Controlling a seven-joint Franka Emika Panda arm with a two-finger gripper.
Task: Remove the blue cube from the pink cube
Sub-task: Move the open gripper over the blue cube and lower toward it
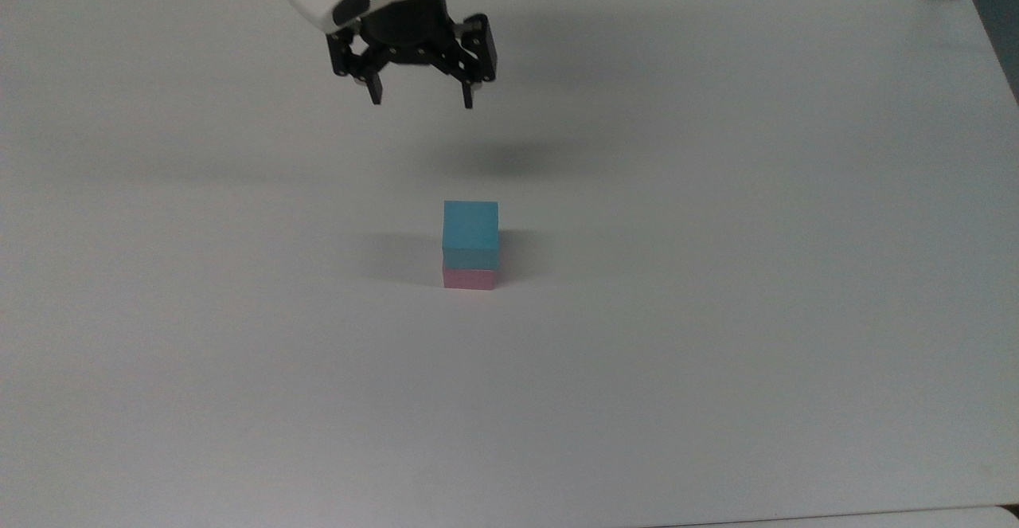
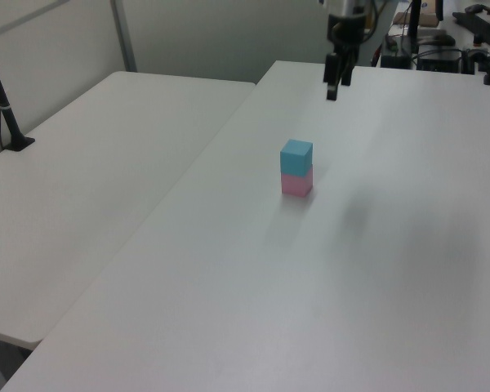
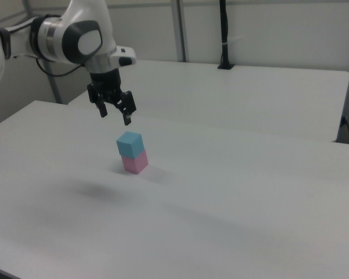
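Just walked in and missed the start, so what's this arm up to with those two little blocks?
A Franka arm is going for a two-block stack on the white table. The blue cube sits squarely on the pink cube, and nothing touches either one. The gripper hangs in the air with its fingers spread open and empty, above the table and off to the far side of the stack in the top view. No grasp has been made yet.
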